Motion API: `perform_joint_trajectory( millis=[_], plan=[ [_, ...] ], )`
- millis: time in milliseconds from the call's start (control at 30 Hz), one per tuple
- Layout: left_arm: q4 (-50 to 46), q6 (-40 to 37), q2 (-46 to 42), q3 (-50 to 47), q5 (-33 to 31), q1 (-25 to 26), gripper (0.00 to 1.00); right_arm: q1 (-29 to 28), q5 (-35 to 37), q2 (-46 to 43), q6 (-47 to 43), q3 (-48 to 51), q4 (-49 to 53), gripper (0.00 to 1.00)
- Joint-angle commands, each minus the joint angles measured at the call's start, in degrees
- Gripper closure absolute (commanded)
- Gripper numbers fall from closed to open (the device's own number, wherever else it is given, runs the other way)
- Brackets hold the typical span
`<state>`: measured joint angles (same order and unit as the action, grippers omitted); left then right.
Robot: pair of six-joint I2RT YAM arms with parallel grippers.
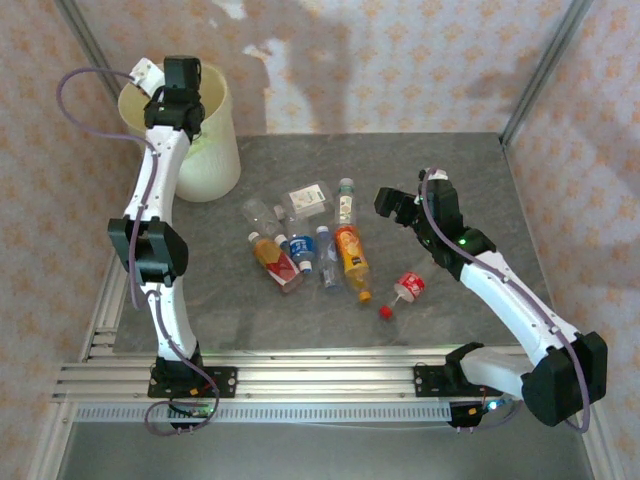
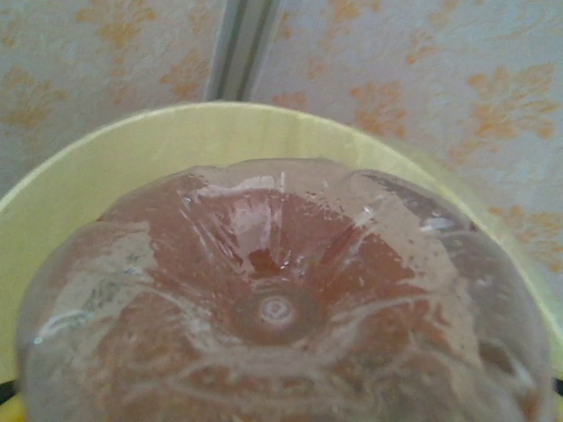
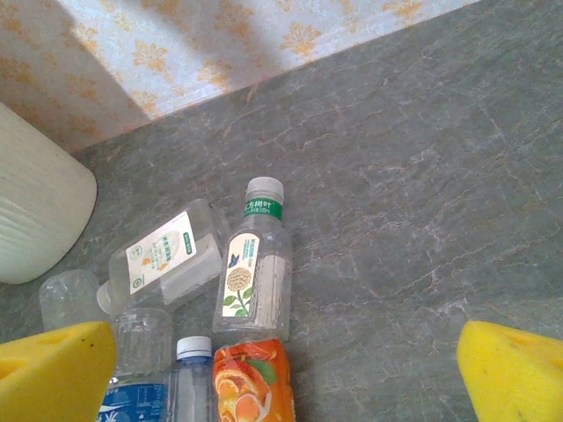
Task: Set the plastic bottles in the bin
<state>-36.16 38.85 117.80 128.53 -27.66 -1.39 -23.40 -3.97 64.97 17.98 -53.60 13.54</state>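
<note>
Plastic bottle (image 2: 277,308) sits against left end effector (image 1: 181,92) above bin (image 2: 176,145), grip state unclear.

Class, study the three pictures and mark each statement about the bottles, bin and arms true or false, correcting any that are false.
1. The bin stands at the far left corner of the table. True.
2. The fingers of the right gripper are clamped on a bottle. False: they stand wide apart, holding nothing.
3. A red-labelled bottle lies apart, right of the cluster. True.
4. The bottle with the green neck band stands upright. False: it lies on its side.
</note>
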Motion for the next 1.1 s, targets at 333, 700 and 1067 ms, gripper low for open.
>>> perform_joint_trajectory(
  millis=[333,700,1067],
  plan=[
    [-8.25,10.16,-1.56,1.25,-3.50,-0.77,0.15,0.41,1.33,-1.48,-1.09,-0.45,1.49,0.01],
    [-4.10,9.01,-4.52,-0.54,5.44,-0.63,0.09,0.39,0.52,-0.64,-0.78,2.30,-1.98,0.01],
    [1.51,5.70,-10.24,-5.40,12.90,1.20,0.00,0.12,-6.70,0.09,-0.38,8.38,-2.47,0.01]
  ],
)
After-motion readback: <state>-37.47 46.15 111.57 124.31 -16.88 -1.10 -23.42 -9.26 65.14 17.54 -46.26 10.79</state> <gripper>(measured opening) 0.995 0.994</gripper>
